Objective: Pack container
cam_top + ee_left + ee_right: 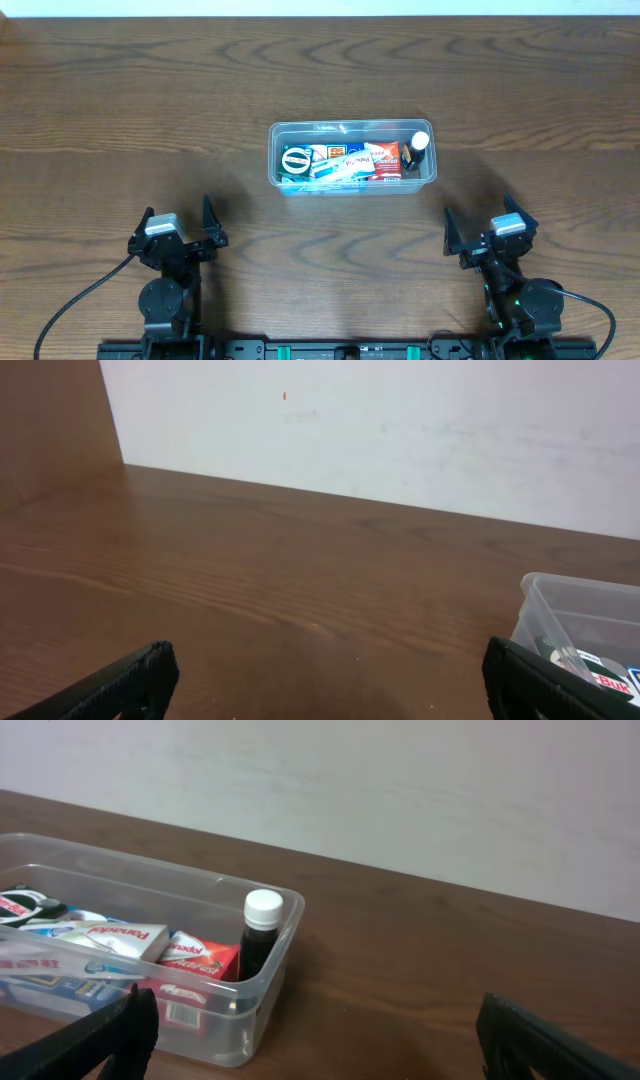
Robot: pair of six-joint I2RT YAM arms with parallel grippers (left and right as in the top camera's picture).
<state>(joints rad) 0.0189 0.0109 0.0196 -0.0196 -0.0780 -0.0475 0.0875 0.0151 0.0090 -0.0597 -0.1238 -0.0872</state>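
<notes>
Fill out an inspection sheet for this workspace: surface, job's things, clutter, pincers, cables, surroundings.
Surface: dark wood-grain table; no spills seen.
Job's things: clear container at mid-table. It holds a dark bottle with a white cap, upright at the right end, a red box beside it, blue-and-white packs, and a round black-and-white item at the left end.
Clutter: nothing seen.
Pincers: left pincer and right pincer are both open and empty, near the table's front edge and apart from the container.
Cables: a black cable trails from the left arm's base; a similar one at the right arm.
Surroundings: pale wall behind the table.
</notes>
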